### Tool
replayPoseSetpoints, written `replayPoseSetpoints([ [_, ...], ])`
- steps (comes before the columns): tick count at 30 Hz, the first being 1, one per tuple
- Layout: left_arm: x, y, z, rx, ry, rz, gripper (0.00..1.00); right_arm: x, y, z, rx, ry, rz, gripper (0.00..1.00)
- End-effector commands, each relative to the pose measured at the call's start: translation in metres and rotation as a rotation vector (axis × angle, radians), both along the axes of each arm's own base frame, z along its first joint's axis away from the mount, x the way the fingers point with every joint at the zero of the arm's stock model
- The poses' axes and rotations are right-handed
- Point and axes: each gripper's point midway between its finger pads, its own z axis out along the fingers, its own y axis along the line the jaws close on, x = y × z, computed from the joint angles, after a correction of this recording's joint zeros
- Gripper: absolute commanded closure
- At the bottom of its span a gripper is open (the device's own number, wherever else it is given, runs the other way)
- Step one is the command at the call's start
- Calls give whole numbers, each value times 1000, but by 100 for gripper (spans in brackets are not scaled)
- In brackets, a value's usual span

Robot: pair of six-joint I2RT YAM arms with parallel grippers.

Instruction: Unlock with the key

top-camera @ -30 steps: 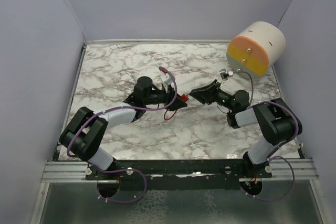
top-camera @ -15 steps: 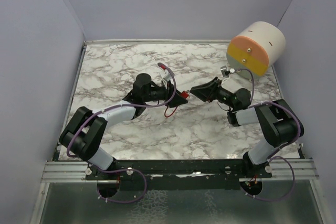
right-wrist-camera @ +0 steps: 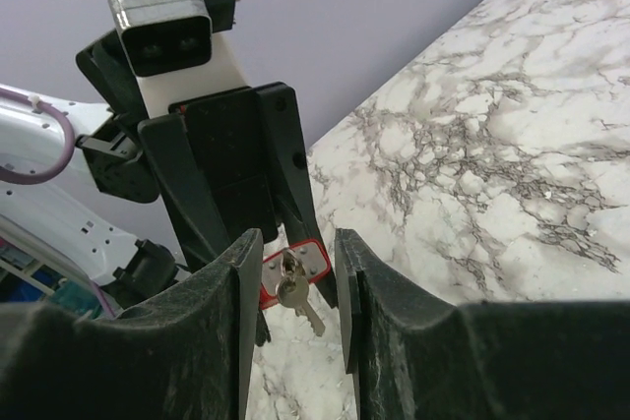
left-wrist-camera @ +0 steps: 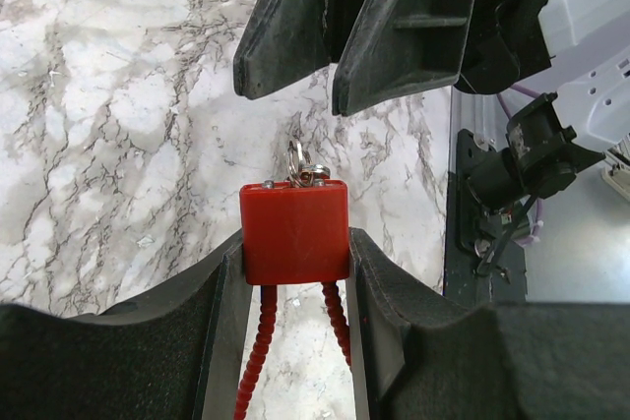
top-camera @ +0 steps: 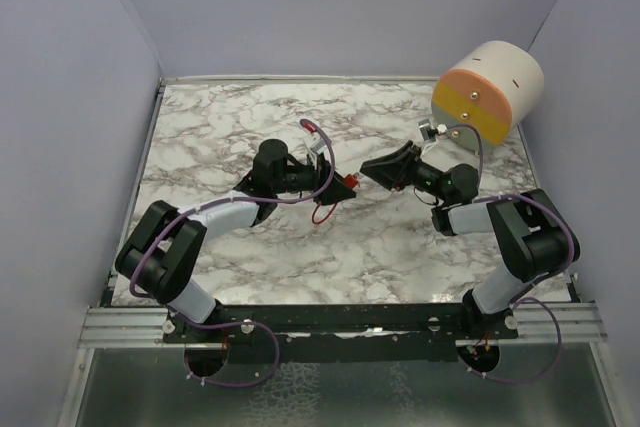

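The lock (left-wrist-camera: 295, 233) is showing as a small red block with flat, smooth sides and rounded corners. It is sitting squarely between the left fingers (left-wrist-camera: 221, 327), which are pressing on its two flanks and holding it above the middle of the worktop (top-camera: 230, 127), a white slab veined with grey like marble. A ribbed red cable (left-wrist-camera: 258, 346) is running out of the lock's rear in two strands and drooping in a loop below the fingers. At the lock's outer end a thin metal ring and small silver key (right-wrist-camera: 293, 294) are hanging; whether the key is seated in the keyhole cannot be told. The right fingers (left-wrist-camera: 285, 27), matte black and wedge-shaped, are standing a narrow gap apart with nothing between them, their tips near the lock's keyed end but not touching it. The left arm (top-camera: 225, 212) is lying low with its elbow folded back at the near left and its white forearm reaching rightward. The right arm (top-camera: 500, 222) is mirroring it, elbow bent at the near right and wrist pointing left, so both sets of fingers are facing tip to tip. A cream drum (top-camera: 500, 82) with an orange and yellow face is lying at the far right corner.
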Motion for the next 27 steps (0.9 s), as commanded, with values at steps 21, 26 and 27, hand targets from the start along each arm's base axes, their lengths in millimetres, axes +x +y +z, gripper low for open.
replayPoseSetpoints([
  [21,4,-21,26,-50,-60,-78,100,-21,3,51,67,-318,105,72],
  [26,4,-23,28,-52,-71,-79,100,-21,4,49,65,-312,108,74],
  [27,4,-24,28,-53,-73,-80,100,-21,4,48,64,-309,108,75],
])
